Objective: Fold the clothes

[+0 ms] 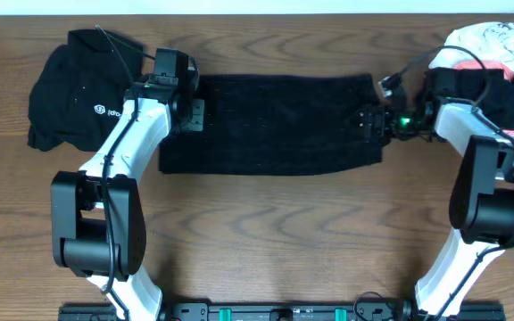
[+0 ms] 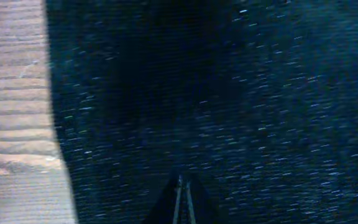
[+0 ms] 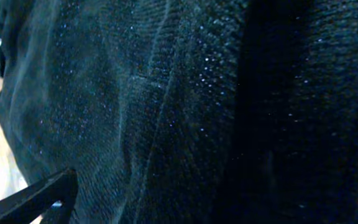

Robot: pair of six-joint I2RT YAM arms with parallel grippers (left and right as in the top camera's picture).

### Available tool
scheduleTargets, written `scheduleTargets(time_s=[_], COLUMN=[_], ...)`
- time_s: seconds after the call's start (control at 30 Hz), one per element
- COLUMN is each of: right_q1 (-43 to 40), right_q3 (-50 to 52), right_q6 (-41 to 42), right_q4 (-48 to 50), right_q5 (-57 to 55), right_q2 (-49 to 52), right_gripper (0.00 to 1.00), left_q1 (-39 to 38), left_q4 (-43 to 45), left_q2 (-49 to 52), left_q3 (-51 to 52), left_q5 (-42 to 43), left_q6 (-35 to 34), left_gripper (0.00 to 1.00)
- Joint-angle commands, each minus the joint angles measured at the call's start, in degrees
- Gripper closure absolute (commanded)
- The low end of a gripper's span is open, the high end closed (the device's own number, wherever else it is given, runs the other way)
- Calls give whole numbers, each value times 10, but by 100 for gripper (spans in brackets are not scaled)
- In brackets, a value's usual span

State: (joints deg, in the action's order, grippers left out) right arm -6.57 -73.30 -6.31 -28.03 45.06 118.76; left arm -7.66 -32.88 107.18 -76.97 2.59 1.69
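A black garment (image 1: 275, 123) lies flat across the middle of the table (image 1: 266, 232), already squared into a long rectangle. So I take this as mid-fold: smoothed out, with another fold to come.

The left gripper (image 1: 196, 114) hovers above the garment's left end. In its wrist view the fingers (image 2: 182, 198) meet in a thin point over speckled black cloth, with bare table just beside on the left. They are closed tight. That view is dark, so I cannot tell whether a pinch of cloth is caught between them or they only hover over it.

The right gripper (image 1: 370, 123) is at the opposite short edge, jaws spread wide. Its wrist view is nearly filled with black knit very close up. One finger (image 3: 39, 198) shows at the lower left, and nothing looks held.

From here I would expect the right gripper to close on that right edge, lift it cleanly and carry it over toward the left. The left end would need pinning so the rectangle does not slide or bunch.

Off to the left a crumpled logo garment (image 1: 78, 102) waits, well apart from the work. Pink and white clothes (image 1: 489, 45) are heaped at the far right corner, behind the right arm.
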Motion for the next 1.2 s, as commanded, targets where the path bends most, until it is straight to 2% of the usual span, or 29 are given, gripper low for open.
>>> scheduleTargets(time_s=[0.0,0.03,0.07,0.1,0.13,0.27,0.4,0.63,0.97,1.17], right_q1=[20,21,21,21,19,6,-16,-19,78,168], right_q3=[9,9,9,9,8,-11,-54,-176,-319,-338], right_q6=[1,2,8,16,24,69,69,69,69,86], right_q4=[-17,-19,-19,-19,-18,-28,-81,-234,-352,-352], right_q5=[-50,-56,-61,-63,-63,-62,-96,-343,-618,-659], right_q2=[30,30,30,30,29,24,-2,-83,-128,-126], right_gripper=[10,27,61,86,99,99,99,99,99,99], left_q1=[-1,-1,-1,-1,-1,-1,-1,-1,-1,-1], left_q4=[5,6,6,6,6,6,6,6,-13,-45], left_q2=[-4,-4,-5,-4,-4,-5,-13,-98,-235,-276], left_q3=[5,5,5,5,5,5,5,5,5,5], left_q5=[-1,-1,-1,-1,-1,-1,-1,-1,-1,-1], left_q6=[-1,-1,0,0,0,0,0,0,0,-1], left_gripper=[94,94,94,94,94,94,94,94,94,94])
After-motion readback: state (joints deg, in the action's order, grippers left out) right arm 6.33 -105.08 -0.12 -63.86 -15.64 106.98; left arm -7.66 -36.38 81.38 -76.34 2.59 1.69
